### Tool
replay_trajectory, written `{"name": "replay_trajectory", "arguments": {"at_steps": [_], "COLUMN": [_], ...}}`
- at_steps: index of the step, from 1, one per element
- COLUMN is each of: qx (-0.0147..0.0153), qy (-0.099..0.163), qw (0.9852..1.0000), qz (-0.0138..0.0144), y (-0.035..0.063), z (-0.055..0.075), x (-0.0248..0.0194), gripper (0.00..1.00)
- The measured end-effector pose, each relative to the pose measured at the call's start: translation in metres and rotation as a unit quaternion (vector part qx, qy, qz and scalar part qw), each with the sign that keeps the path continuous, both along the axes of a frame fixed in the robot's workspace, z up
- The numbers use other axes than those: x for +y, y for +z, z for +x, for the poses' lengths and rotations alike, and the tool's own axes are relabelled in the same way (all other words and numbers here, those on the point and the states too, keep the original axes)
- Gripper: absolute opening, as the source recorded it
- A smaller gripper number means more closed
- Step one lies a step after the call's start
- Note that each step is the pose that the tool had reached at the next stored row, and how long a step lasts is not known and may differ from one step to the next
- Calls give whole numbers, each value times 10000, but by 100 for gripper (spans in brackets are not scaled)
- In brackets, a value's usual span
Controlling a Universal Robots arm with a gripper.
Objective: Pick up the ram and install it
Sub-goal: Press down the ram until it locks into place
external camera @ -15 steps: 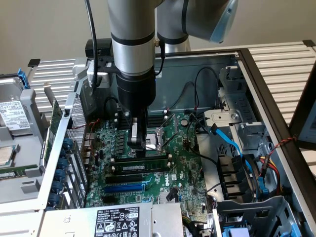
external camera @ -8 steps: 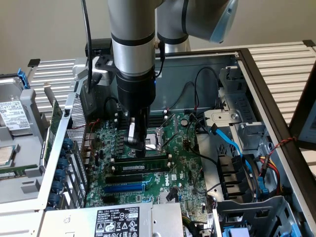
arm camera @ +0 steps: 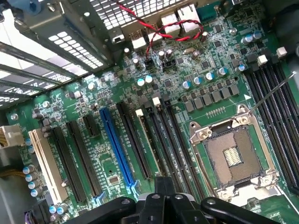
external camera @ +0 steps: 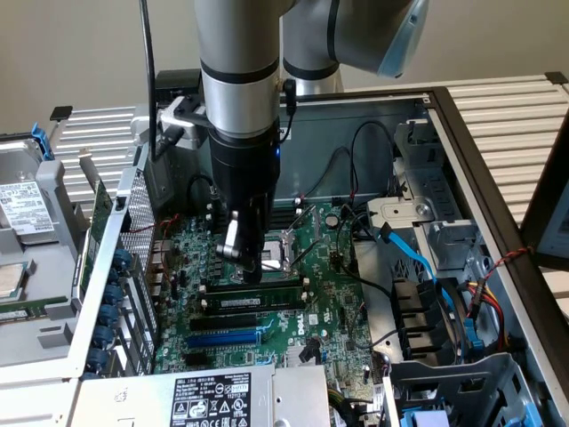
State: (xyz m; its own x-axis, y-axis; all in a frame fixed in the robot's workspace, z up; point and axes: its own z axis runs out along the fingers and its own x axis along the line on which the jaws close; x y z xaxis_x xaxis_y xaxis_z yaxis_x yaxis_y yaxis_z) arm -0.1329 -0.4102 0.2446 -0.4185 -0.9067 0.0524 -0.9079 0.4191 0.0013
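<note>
Exterior view: gripper (external camera: 253, 267) closed directly above seated ram (external camera: 258, 286).

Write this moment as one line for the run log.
gripper: shut | ram: seated upright on the board, right under gripper | contact: cannot tell

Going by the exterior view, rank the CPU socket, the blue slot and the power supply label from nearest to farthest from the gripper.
1. CPU socket: just to the exterior view's right of the gripper, at its fingertips' level.
2. Blue slot: lower on the motherboard, past the black slots.
3. Power supply label: at the bottom edge, off the board.
</note>
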Motion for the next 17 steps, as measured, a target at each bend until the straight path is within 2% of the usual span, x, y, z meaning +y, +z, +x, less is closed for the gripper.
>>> {"name": "replay_trajectory", "arguments": {"at_steps": [4,8,12,17], "qx": [0,0,0,1], "qy": [-324,-643,-967,-1361], "qw": [9995,9979,9953,9907], "qz": [0,0,1,0], "y": [-3,-5,-11,-26], "z": [0,0,0,0], "x": [0,0,0,0], "gripper": [11,11,11,11]}}
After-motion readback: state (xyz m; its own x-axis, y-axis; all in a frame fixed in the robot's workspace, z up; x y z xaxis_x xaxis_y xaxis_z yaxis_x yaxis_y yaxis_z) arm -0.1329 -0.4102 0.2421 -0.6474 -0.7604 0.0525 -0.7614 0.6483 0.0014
